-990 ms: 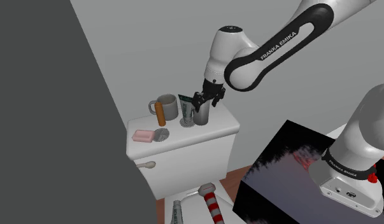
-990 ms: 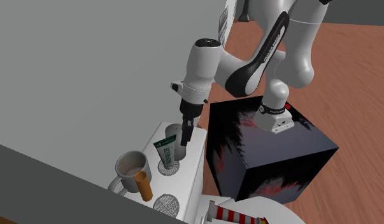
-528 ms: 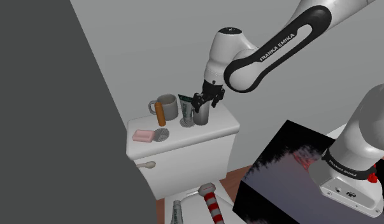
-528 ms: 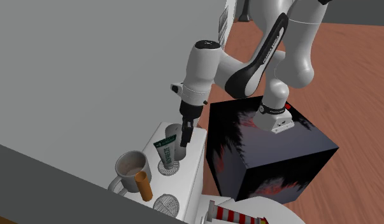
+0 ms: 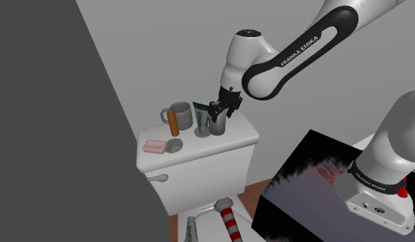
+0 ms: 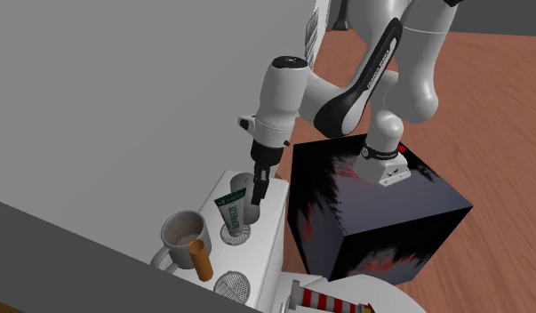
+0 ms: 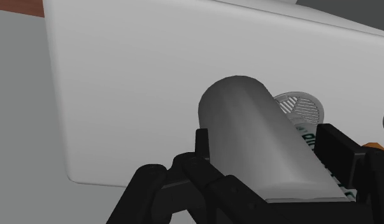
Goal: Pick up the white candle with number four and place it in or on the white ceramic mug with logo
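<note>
Jaws: clamped on grey candle (image 7: 260, 140) near its top. Could tilt or slip on lift; could clip tube (image 5: 199, 114) just beside en route to mug (image 5: 184, 113).

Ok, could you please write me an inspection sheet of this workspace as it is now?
Surface: white tank lid, carrying several things.
Job's things: candle, drawn grey, upright, no number readable; mug, grey, standing apart from the candle.
Clutter: orange cylinder against the mug; green-white tube between mug and candle; pink bar; mesh disc; striped stick lower down.
Grippers: tool shut on the candle, one finger at each side.
Cables: nothing seen.
Surroundings: grey wall; brown floor; black box stand.
</note>
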